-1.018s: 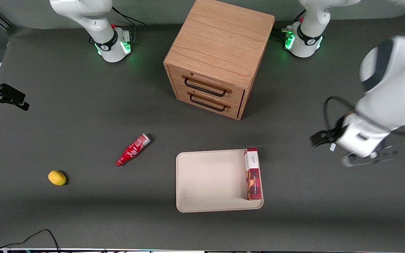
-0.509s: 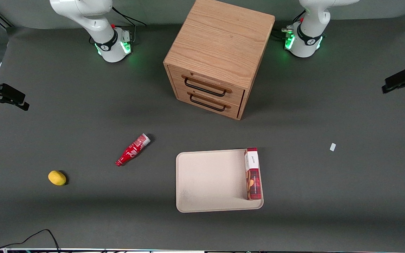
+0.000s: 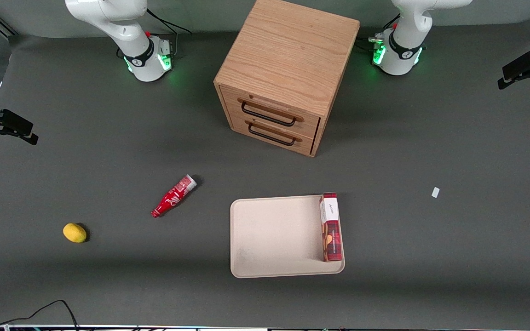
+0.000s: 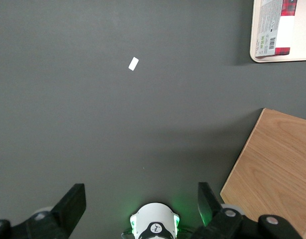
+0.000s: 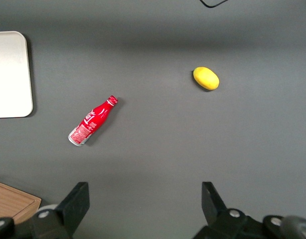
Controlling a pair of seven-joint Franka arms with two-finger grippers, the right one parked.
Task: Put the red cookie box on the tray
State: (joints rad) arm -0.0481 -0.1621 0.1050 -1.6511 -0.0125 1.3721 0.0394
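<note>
Dark grey table [image 3: 108, 151], wooden two-drawer cabinet [image 3: 283, 73] (black handles), gripper [image 4: 140, 209] high above table

red cookie box [image 3: 331, 227]: printed cardboard with a slight sheen, lying in the tray well clear of the gripper
tray [image 3: 274, 239]: pale beige, matt, smooth, looks like moulded plastic or pulp
table [image 3: 108, 151]: dark grey, matt, even surface under the gripper
cabinet [image 3: 288, 73]: light wood with clear grain, satin finish; handles dark metal
gripper [image 4: 140, 209]: black matt plastic fingers [image 4: 73, 201], spread wide, held high at the table's working-arm end
red bottle [image 3: 174, 196]: glossy, with a printed label
lemon [image 3: 74, 232]: yellow, dull skin
</note>
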